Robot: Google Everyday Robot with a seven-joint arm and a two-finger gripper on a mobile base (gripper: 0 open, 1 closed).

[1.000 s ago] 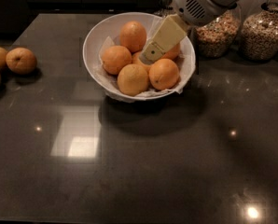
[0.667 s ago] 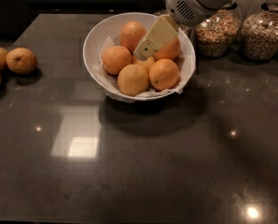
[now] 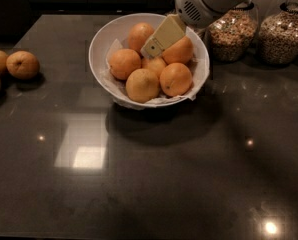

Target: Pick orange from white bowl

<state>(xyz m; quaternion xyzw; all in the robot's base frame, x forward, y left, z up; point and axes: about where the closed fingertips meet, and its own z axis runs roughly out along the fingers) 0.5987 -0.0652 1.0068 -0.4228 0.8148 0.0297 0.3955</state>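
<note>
Orange fruits (image 3: pixel 142 85), six, bright smooth skin, piled in a wide round white bowl (image 3: pixel 95 44) lined with crumpled white paper (image 3: pixel 199 70). The bowl sits near the far edge of the dark glossy stone bench (image 3: pixel 149 184), about mid-width.

Left to right:
- Three duller brownish-orange fruits (image 3: pixel 22 65) sit at the left edge, close together and well apart from the bowl.
- In the bowl: left orange (image 3: pixel 124 63), back orange (image 3: pixel 140 35), small middle orange (image 3: pixel 155 65) partly hidden among the others, front-right orange (image 3: pixel 175 79), right orange (image 3: pixel 180 50).
- Cream flat gripper (image 3: pixel 152 47) slants down from the upper right into the bowl. Its tip is just above the middle orange, between the back orange and the right orange.
- Clenched or released: cannot tell.
- White rounded arm housing (image 3: pixel 204 1) hangs over the bowl's far right rim.
- Left glass jar of grains (image 3: pixel 230 34) stands just beside the bowl, and right glass jar of grains (image 3: pixel 284 34) stands next to it, toward the far right corner.
</note>
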